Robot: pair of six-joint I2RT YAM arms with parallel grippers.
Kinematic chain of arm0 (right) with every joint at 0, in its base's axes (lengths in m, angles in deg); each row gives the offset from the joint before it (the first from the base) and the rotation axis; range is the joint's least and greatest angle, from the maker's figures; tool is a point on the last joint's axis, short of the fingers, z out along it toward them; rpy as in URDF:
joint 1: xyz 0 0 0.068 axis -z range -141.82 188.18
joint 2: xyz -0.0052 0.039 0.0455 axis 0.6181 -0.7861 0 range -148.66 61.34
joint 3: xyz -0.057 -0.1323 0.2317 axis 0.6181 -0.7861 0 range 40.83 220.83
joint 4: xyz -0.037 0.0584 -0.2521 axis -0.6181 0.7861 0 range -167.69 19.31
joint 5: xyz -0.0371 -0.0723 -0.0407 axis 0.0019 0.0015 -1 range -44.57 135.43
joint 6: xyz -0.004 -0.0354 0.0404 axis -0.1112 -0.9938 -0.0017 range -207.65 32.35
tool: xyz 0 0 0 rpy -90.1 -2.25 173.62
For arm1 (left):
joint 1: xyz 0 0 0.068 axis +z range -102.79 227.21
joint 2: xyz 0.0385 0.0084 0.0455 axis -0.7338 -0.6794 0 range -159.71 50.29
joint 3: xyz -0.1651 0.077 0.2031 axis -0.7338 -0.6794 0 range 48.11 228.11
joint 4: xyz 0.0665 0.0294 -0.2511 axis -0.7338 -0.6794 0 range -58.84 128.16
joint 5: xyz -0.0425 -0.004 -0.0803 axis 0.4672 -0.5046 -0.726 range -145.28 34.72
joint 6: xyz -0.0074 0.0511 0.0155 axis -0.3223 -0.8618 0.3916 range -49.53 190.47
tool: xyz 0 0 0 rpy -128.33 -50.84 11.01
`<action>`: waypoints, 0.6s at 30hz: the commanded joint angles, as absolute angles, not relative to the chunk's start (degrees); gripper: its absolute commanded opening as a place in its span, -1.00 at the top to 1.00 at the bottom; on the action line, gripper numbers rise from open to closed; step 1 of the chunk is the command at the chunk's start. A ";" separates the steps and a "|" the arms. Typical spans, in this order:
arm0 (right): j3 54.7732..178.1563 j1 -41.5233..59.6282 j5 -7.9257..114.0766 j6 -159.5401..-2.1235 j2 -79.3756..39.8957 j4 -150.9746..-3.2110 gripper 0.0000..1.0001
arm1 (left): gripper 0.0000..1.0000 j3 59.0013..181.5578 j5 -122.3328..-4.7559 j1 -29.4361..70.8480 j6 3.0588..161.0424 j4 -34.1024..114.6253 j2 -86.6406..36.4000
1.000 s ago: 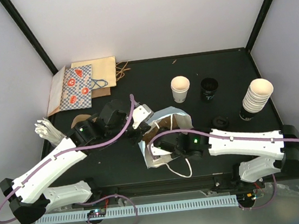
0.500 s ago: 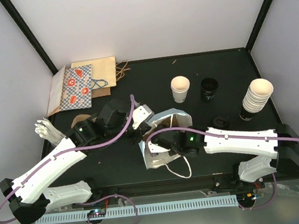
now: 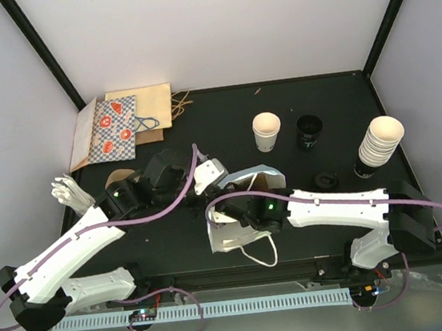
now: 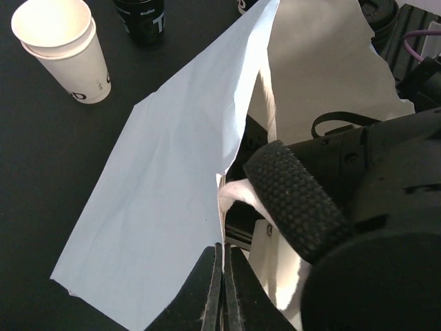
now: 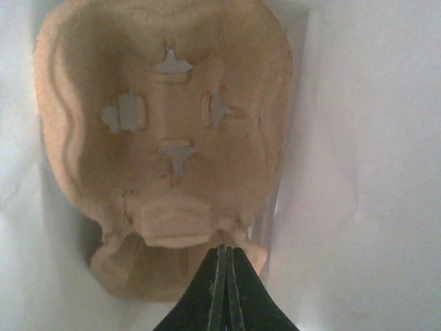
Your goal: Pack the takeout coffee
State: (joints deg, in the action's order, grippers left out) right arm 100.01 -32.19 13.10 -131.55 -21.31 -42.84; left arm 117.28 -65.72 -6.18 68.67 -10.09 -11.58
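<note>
- Left gripper [image 4: 222, 261]: jaws pressed together on the left edge of the light blue paper bag [image 4: 165, 207], lifting that wall so the mouth stands open.
- The bag stands upright at the middle of the table [image 3: 334, 103], between the two arms, with a white cord handle trailing toward the near edge.
- Right gripper [image 5: 224, 261]: reached inside the bag, jaws closed with only a thin line between them. The tips sit over the near rim of the brown cup carrier [image 5: 165, 138] and hold nothing; the wrist view is too close to confirm any contact.
- The carrier is inside the bag, its moulded pockets facing the right wrist camera, bag walls on both sides.
- Paper cup [image 3: 266, 131]: upright on the table beyond the bag, well apart from both grippers, cream-white, its mouth open with no lid on it.
- Black container [image 3: 309, 132]: upright just to the right of that cup.
- Black lid [image 3: 324, 178]: flat on the table, near the right side of the bag.
- Stack of cups [image 3: 380, 143]: nested, at the right edge of the table.
</note>
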 commanded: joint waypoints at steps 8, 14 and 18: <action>98.05 -31.31 14.99 -132.13 -26.88 -48.74 0.98 | 0.97 116.29 -69.42 -7.02 66.28 -9.05 -8.20; 97.66 -30.61 16.05 -131.78 -29.18 -49.31 0.98 | 0.97 116.09 -69.42 -7.11 66.25 -9.06 -7.99; 96.56 -30.16 16.65 -131.19 -30.36 -50.02 0.98 | 0.97 116.43 -69.36 -7.11 66.27 -9.21 -7.96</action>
State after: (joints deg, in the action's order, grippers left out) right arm 98.08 -32.06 15.74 -132.27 -28.33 -48.50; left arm 115.70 -63.93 -6.05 66.81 -10.31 -9.37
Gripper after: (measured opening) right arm 0.013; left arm 0.019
